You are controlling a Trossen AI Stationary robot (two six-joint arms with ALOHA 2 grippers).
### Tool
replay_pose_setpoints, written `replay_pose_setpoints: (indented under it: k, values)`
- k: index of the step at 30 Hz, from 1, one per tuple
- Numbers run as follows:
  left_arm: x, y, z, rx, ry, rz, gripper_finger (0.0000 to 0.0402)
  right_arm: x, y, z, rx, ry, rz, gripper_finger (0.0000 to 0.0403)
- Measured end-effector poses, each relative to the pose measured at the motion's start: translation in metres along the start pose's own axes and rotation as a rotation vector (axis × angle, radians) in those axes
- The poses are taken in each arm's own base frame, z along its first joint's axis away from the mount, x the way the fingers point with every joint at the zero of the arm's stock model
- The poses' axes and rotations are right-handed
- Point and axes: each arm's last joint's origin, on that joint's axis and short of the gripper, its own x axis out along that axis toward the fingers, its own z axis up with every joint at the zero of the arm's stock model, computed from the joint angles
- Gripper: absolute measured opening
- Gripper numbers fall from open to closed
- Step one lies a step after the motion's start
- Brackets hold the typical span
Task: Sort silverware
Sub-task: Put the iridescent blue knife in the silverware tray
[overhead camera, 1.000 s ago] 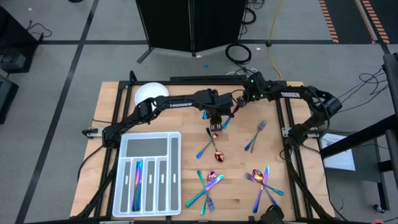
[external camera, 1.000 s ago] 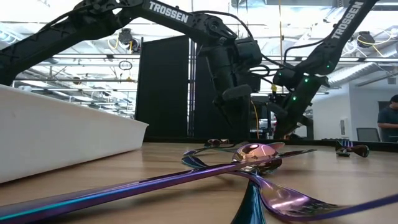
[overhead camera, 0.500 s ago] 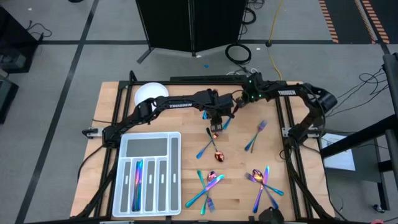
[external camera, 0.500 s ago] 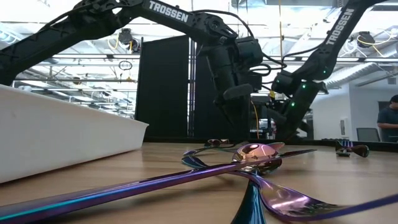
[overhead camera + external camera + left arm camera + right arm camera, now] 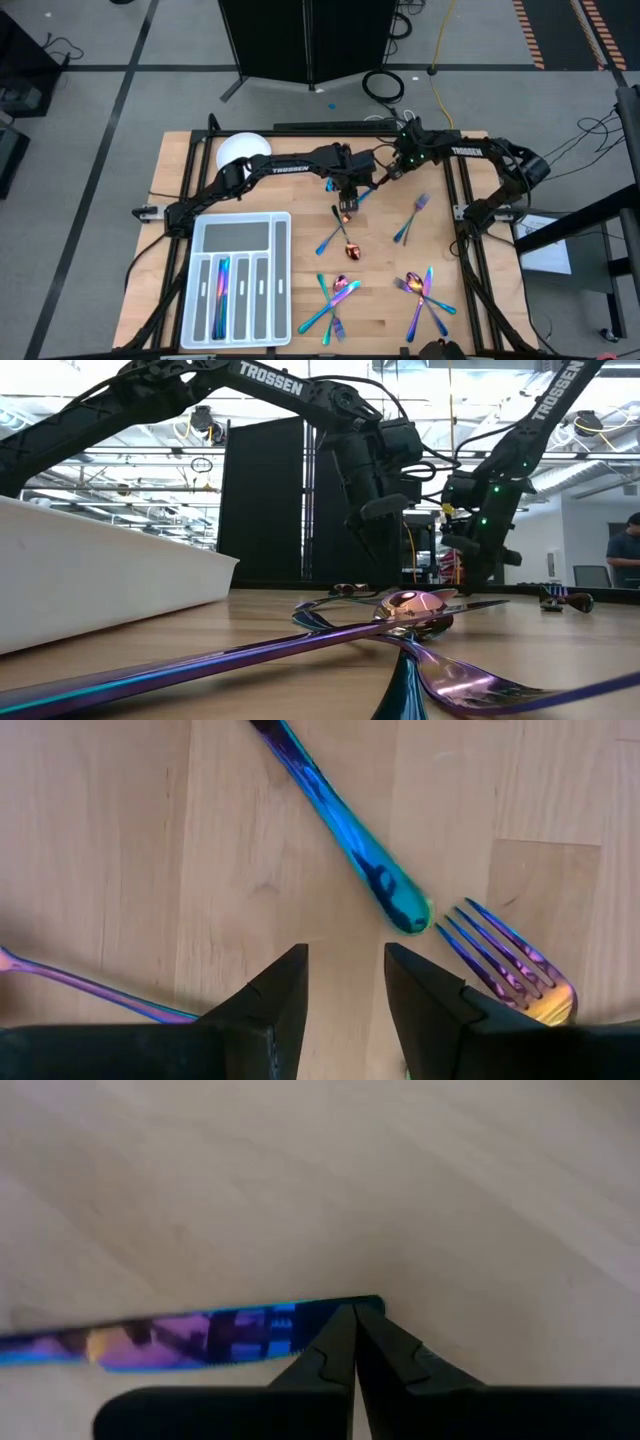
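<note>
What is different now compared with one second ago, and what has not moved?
The right hand, shut, shifted slightly: it drifted over the second and is now near the knife. The left hand stayed open above the fork. The silverware on the table and the tray did not move.

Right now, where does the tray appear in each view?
High view: tray at the lower left of the table.
Low view: tray at the left edge, white wall showing.
Left wrist view: not in it.
Right wrist view: not in it.
Shared landmark: left arm, in the high and low views.
</note>
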Motion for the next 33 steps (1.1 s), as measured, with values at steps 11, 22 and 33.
replay_pose_setpoints:
  k: [11,22,33]
  values:
    - [0.014,0.0,-0.006,-0.027,0.029,-0.006,0.0135,-0.002,0.012,-0.006,-0.026,0.087,-0.025,0.0]
    - [0.016,-0.002,0.0,-0.039,-0.036,-0.001,0.0136,-0.004,0.013,-0.015,0.117,0.172,-0.063,0.0]
    - [0.018,-0.014,0.002,0.007,-0.045,-0.038,0.0136,-0.005,0.025,-0.024,0.121,0.237,-0.085,0.0]
